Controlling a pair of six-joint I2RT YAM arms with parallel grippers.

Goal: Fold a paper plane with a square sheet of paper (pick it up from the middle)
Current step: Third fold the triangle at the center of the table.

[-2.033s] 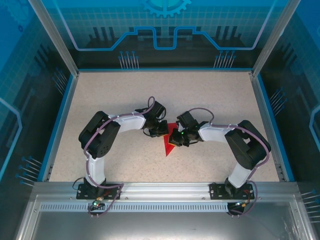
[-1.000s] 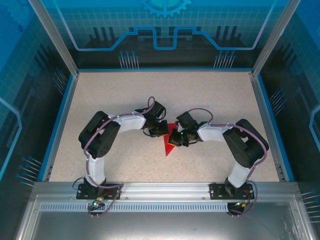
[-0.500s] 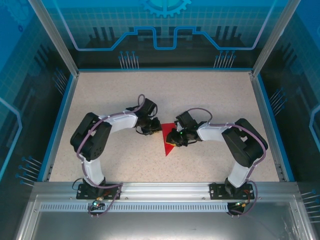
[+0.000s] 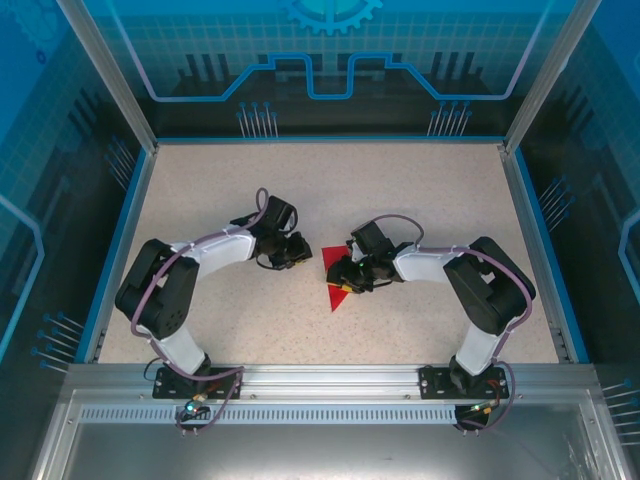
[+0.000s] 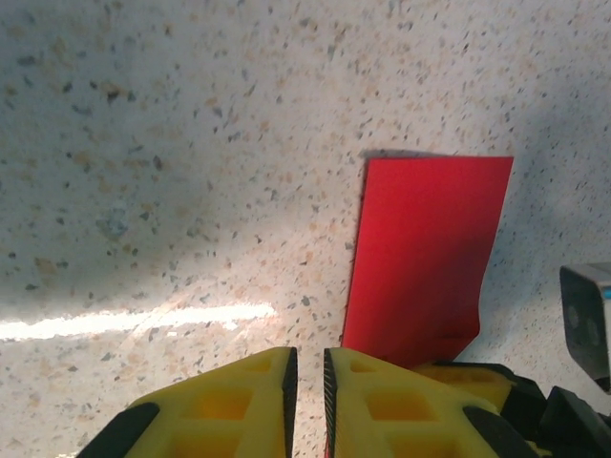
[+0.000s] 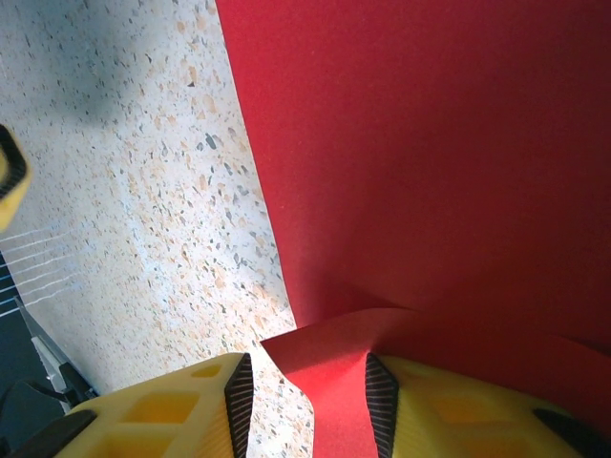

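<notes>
The paper plane (image 4: pixel 335 297), a bright red folded sheet with its point toward the near edge, lies flat on the speckled table mid-scene. My right gripper (image 4: pixel 342 277) sits over its middle. In the right wrist view the jaws (image 6: pixel 304 367) stand open, and a raised flap of the red paper (image 6: pixel 430 143) lies between them against the right pad. My left gripper (image 4: pixel 297 252) is a little left of the paper, off it. Its yellow fingers (image 5: pixel 307 355) are a narrow gap apart with only table between them, and the red paper's (image 5: pixel 425 258) blunt end lies just to their right.
The speckled table (image 4: pixel 420 190) is ringed by a blue rim and aluminium frame posts (image 4: pixel 105 75). Both arms' elbows bow outward toward the side walls. An aluminium rail (image 4: pixel 330 380) runs along the near edge at the arm bases.
The left arm has drawn back to the left, off the paper, its jaws parting slightly. The right gripper's jaws have opened over the paper, which stays on the table.
</notes>
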